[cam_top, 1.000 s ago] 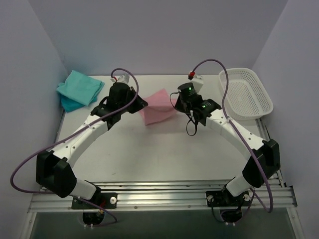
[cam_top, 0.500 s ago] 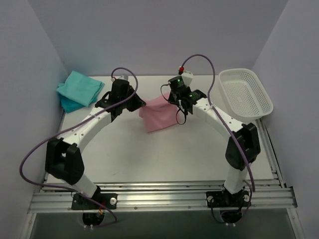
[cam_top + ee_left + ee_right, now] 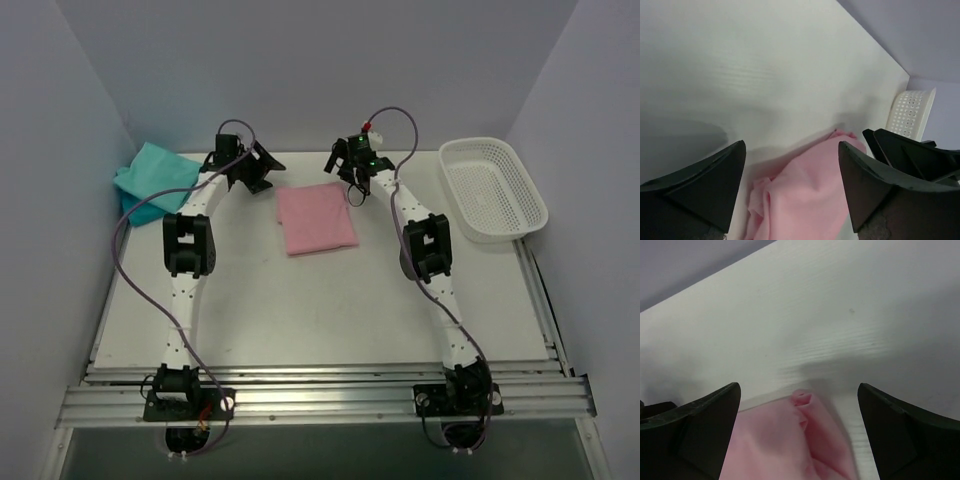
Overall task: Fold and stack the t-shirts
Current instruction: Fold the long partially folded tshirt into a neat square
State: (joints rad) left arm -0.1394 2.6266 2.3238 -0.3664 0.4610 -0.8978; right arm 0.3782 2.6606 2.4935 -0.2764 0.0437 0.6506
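Cloth light, limp, unfolds easily; best pinch doubled edges, both sides. Pink t-shirt (image 3: 316, 219) folded flat on bench (image 3: 300, 300); teal t-shirts (image 3: 160, 175) heaped far left. Left hand (image 3: 264, 172), right hand (image 3: 341, 170) spread wide, empty, over pink's far corners.

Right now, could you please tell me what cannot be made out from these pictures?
- Teal t-shirts: top view, the left arm covers their right edge; how many are piled is unclear.
- Pink t-shirt: both wrist views cut it off at the bottom edge; its layers are too small to count from above.
- Basket: left wrist view, its lower part is hidden behind the right hand.
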